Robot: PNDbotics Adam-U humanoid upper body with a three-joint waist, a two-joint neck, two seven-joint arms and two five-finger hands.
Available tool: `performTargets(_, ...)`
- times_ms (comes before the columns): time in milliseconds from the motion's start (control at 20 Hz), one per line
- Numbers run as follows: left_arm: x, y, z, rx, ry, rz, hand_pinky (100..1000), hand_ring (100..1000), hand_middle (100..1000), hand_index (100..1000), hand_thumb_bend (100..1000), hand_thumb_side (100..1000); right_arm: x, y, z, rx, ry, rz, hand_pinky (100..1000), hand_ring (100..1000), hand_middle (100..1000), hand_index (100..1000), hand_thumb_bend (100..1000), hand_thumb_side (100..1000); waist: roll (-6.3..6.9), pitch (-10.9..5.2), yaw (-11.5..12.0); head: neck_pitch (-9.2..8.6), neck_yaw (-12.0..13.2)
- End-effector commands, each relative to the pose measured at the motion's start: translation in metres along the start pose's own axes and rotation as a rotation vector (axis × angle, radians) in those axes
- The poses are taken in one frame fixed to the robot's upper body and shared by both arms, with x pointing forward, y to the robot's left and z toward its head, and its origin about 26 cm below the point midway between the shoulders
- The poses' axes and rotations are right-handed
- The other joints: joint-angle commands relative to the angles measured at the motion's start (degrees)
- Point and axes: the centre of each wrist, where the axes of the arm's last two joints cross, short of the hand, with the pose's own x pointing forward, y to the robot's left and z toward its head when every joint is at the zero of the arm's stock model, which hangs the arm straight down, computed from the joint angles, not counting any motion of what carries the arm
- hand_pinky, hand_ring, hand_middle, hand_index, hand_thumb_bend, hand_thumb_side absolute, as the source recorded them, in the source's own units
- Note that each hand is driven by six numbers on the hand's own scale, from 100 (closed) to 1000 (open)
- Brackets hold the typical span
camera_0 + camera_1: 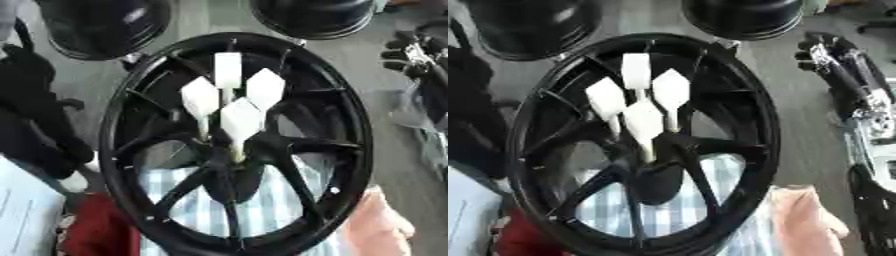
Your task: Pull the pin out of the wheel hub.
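Observation:
A black spoked wheel hub (pixel 337 150) stands tilted in the middle of both views. Several white pins (pixel 241 120) with cube-shaped heads stick up out of its centre, bunched close together. My right hand (pixel 814 49) hangs at the upper right, just outside the rim, with relaxed fingers and nothing in it. Its silver-jointed arm (pixel 868 100) runs down the right edge. A person in black trousers and white shoes shows at the left, beside the rim; my left hand cannot be made out. Neither hand touches the pins.
Two large black round objects (pixel 101 25) (pixel 315 17) lie just beyond the hub at the top. A blue-and-white checked cloth (pixel 262 210) shows through the spokes. A red thing (pixel 101 230) lies at the lower left. A pinkish shape (pixel 381 225) touches the rim at the lower right.

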Motion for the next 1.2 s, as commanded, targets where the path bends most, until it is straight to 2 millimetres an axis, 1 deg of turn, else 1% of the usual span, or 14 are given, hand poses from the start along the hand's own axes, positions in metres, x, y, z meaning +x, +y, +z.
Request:
performTargets(50,0.009,0.007,-0.006,0.005,-0.032,-0.023,726,782,693,740,273,589,0.012,-0.006,-0.004,0.004,-0.035,0.031,789,750,694,782,100,528,-0.04,-0.80,-0.01,-0.70,-0.08)
performTargets(550,0.009,0.008,-0.006,0.006,-0.032,-0.026,727,782,693,740,272,590,0.013,-0.006,-0.005,0.004,-0.041,0.031,789,751,695,783,100,534,-0.02,-0.68,-0.09,-0.50,0.31)
performTargets(850,0.012,0.009,-0.009,0.021,-0.048,-0.019,727,782,693,740,273,587,0.026,-0.007,-0.012,0.005,-0.086,0.030,790,755,703,789,100,511,0.09,-0.20,-0.08,-0.68,1.37)
performTargets(950,0.014,0.009,-0.009,0.025,-0.054,-0.019,727,782,693,740,273,587,0.035,-0.009,-0.017,0.014,-0.110,0.041,791,758,707,791,100,493,0.02,-0.16,-0.11,-0.57,1.34)
performTargets(1050,0.013,0.010,-0.009,0.026,-0.053,-0.024,727,782,693,740,273,587,0.047,-0.010,-0.025,0.040,-0.148,0.067,792,761,711,793,100,471,-0.19,-0.27,-0.21,-0.44,1.30)
performTargets(1100,0.013,0.011,-0.009,0.026,-0.051,-0.028,727,782,693,740,273,588,0.055,-0.012,-0.029,0.060,-0.168,0.080,793,762,711,794,100,515,-0.33,-0.34,-0.30,-0.35,1.28)
performTargets(1150,0.013,0.012,-0.009,0.025,-0.050,-0.032,727,782,693,740,273,588,0.063,-0.013,-0.034,0.085,-0.189,0.096,795,765,715,795,100,442,-0.51,-0.44,-0.40,-0.24,1.27)
performTargets(1200,0.013,0.013,-0.009,0.025,-0.049,-0.037,727,782,693,740,273,588,0.071,-0.014,-0.039,0.114,-0.210,0.116,796,766,716,795,100,436,-0.67,-0.53,-0.50,-0.13,1.27)
